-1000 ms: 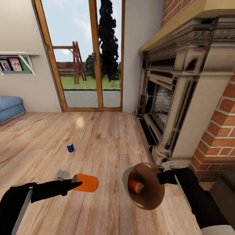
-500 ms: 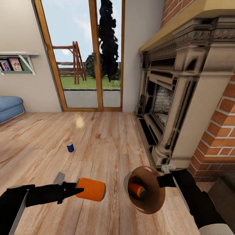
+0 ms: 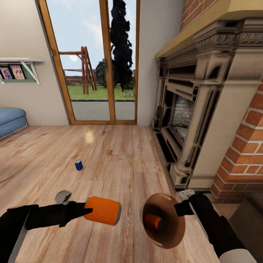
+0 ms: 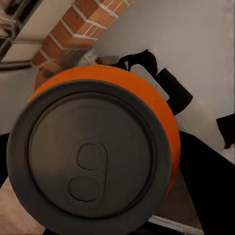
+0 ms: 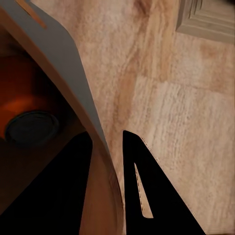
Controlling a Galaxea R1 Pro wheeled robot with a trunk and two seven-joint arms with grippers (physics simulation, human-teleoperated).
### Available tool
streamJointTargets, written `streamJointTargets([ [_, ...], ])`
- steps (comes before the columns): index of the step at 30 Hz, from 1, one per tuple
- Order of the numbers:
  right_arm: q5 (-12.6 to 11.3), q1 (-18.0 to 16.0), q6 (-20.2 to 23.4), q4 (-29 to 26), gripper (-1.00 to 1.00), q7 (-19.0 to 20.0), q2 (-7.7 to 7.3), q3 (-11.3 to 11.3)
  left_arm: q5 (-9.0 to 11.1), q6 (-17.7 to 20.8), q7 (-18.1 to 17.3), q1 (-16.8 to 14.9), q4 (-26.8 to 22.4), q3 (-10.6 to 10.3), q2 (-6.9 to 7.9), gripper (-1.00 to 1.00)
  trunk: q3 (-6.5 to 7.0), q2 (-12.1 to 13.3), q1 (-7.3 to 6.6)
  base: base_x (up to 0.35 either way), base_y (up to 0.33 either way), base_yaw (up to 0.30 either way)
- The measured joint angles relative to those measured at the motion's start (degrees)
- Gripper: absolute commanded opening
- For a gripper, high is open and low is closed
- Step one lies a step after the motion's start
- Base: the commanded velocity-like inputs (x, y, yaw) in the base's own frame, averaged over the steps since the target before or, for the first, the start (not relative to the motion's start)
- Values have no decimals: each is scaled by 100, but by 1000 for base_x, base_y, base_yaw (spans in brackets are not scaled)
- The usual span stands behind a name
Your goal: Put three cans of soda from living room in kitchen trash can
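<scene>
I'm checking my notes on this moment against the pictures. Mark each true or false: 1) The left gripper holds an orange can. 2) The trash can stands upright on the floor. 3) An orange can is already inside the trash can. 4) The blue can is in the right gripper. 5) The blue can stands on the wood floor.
1) True: the left gripper holds an orange can.
2) False: the trash can is tilted, held off the floor at its rim by the right gripper.
3) True: an orange can inside.
4) False: the blue can is on the floor.
5) True.

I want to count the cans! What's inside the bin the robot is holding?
One orange can lies inside the trash can, its grey top showing. The deepest part of the bin, behind that can, is hidden.
</scene>
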Motion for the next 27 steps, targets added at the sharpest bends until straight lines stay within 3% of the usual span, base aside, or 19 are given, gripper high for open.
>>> streamJointTargets([
  [1, -24, -1, 2, 12, -100, -1, 1, 14, 90, 4, 0, -1, 0, -1, 0, -100, 0, 0, 0, 0, 0, 0],
  [2, -48, -1, 5, 40, -100, -12, 4, 46, 309, 13, 0, -7, -2, -2, 2, -100, 0, 0, 0, 0, 0, 0],
  [5, 5, -2, -1, 63, -100, -24, 45, 73, 466, 79, 0, -17, -2, -3, -13, -100, 0, 0, 0, 0, 0, 0],
  [13, -10, -10, 1, 119, -100, -50, 196, 102, 531, 119, 0, -35, 9, -48, -123, -100, 0, 0, 0, 0, 0, 0],
  [19, 8, -34, 1, 136, -100, -370, 370, 192, 489, 114, 23, -131, 15, -65, -551, -100, 0, 0, 0, 0, 0, 0],
  [22, -69, -51, 8, 167, -100, -397, 420, 204, 483, 112, 267, -197, 19, -139, -748, -100, 0, 0, 0, 0, 0, 0],
  [27, -5, -80, 4, 306, -100, -423, 524, 255, 478, 106, 719, -252, 36, -726, -979, -100, 0, 0, 0, 0, 0, 0],
])
